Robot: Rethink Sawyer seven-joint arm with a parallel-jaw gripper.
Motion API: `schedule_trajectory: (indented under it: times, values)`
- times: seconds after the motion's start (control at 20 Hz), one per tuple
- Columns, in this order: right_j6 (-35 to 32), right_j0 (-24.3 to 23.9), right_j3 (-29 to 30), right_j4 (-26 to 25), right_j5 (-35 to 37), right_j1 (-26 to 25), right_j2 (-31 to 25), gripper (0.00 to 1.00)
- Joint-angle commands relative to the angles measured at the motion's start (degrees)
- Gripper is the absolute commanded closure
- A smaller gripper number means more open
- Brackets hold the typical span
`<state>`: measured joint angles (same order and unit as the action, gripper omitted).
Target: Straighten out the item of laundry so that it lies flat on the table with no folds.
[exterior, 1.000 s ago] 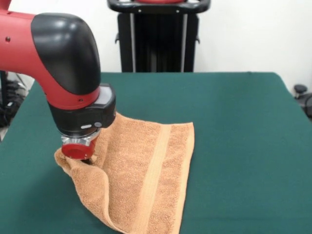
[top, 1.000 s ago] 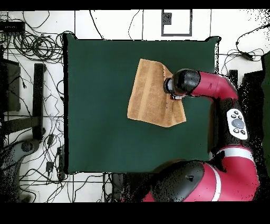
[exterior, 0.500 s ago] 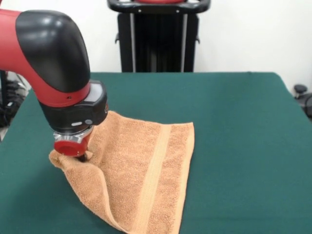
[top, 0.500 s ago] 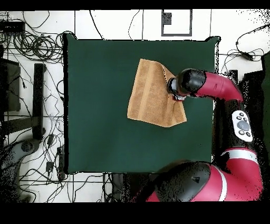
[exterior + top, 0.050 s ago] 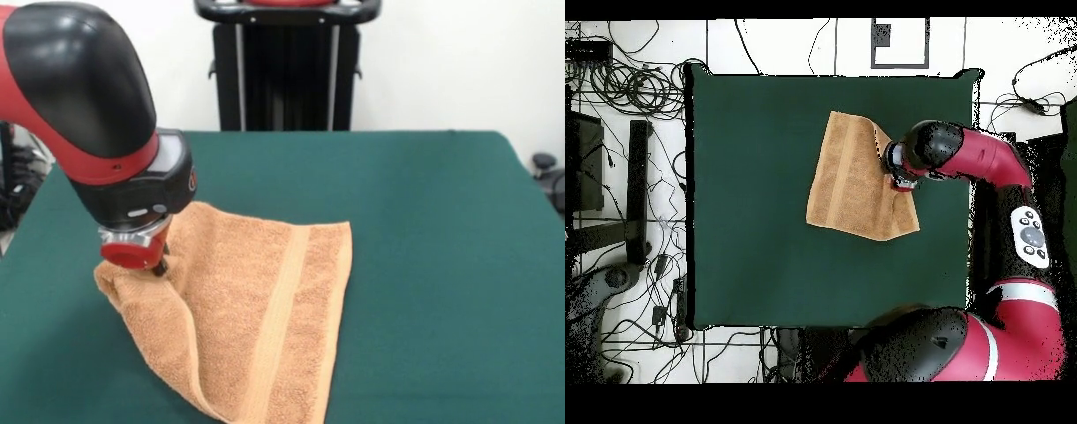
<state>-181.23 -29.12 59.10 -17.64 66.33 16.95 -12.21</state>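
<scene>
Gripper point(image 5: 157, 268) tips were pressed into the towel's point(image 5: 256, 309) raised, bunched corner in the front view; whether they were clenched could not be told. Overhead, the towel point(image 5: 855, 180) was seen lying on the green bench point(image 5: 755, 200), with the gripper point(image 5: 898, 178) at its edge.

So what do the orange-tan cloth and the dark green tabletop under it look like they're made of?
The orange-tan cloth looks like terry towelling: a nubby, looped pile, matte, with a smoother flat-woven band running along it, and it drapes softly into a fold by the gripper. The dark green tabletop appears to be felt or a similar fabric covering: even, matte, no glare. What lies beneath it can't be seen.
</scene>
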Motion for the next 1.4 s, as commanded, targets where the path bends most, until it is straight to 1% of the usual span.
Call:
schedule_trajectory:
  times: [0.05, 0.15, 0.25, 0.4, 0.65, 0.75, 0.9, 1.2, 1.3, 1.4]
  values:
    - [15.9, 2.2, -1.0, 1.9, 6.6, 0.3, -6.6, 1.00]
    - [15.7, 2.5, -1.4, 1.5, 5.8, -0.1, -6.3, 1.00]
    - [15.4, 2.4, -1.2, 1.0, 3.6, -0.7, -6.1, 1.00]
    - [12.0, 3.6, -1.8, -0.3, 2.8, -1.1, -3.8, 1.00]
    - [8.9, 5.0, -2.1, -2.3, 1.3, -0.2, -1.1, 1.00]
    - [9.6, 5.1, -3.1, -3.0, 0.5, -0.6, -0.9, 1.00]
    - [10.7, 5.0, -5.5, -4.7, -2.2, -2.7, -0.7, 1.00]
    - [12.3, 3.8, -7.3, -6.2, -4.7, -4.7, -1.6, 1.00]
    - [14.2, 3.1, -7.1, -7.2, -6.9, -5.4, -2.2, 1.00]
    - [18.5, 1.7, -7.4, -8.3, -9.0, -6.7, -3.6, 1.00]
